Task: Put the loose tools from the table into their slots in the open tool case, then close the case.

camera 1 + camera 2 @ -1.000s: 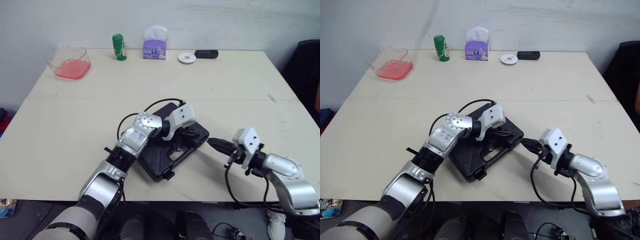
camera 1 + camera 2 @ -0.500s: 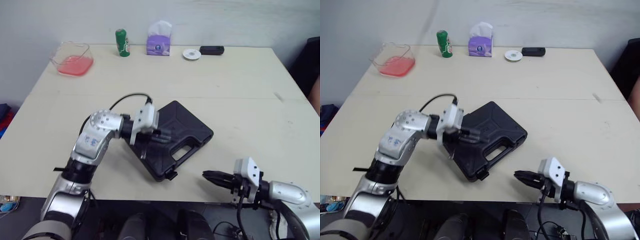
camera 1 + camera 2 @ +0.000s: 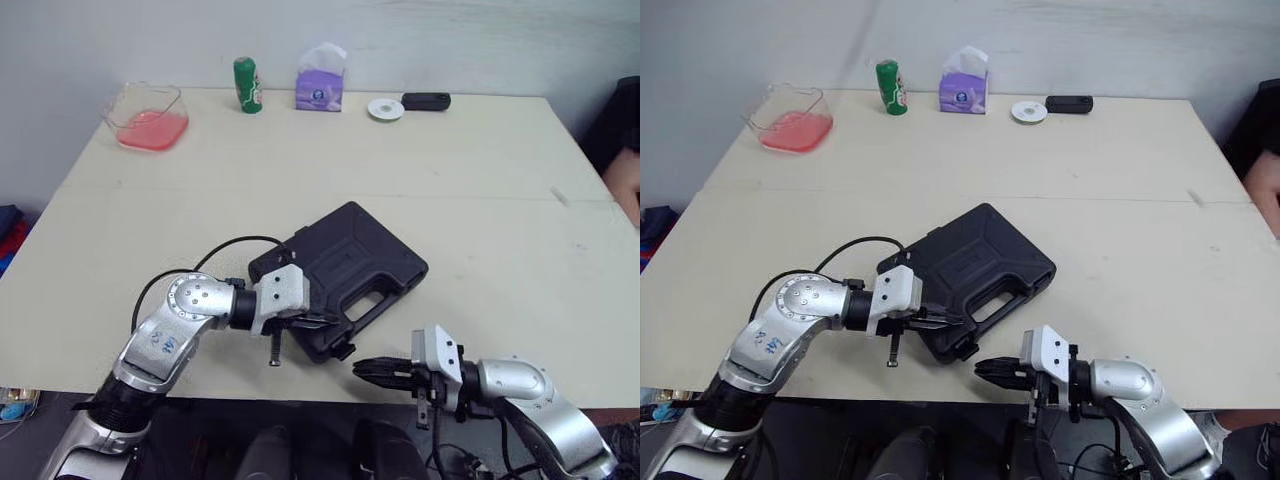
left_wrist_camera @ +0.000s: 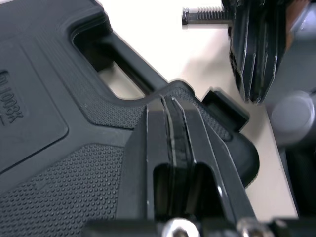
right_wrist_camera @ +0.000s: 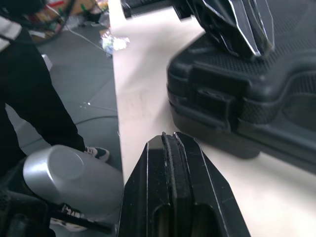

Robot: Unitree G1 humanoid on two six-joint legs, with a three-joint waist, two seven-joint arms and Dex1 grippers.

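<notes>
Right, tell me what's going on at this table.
A two-armed robot is working on a black tool case, which lies shut near the front edge of the table. Its left hand, fingers together, is over the case's near corner, beside the latch. Its right hand, also shut and holding nothing, hangs at the table's front edge, pointing toward that latch.

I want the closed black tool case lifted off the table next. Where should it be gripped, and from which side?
Grip the handle bar on the tool case's near-right edge, coming from the robot's right. The case lies flat, and the cutout behind that bar should let one finger pass through; the other edges look too thick to pinch. The right tool, now shut, is nearest.
</notes>
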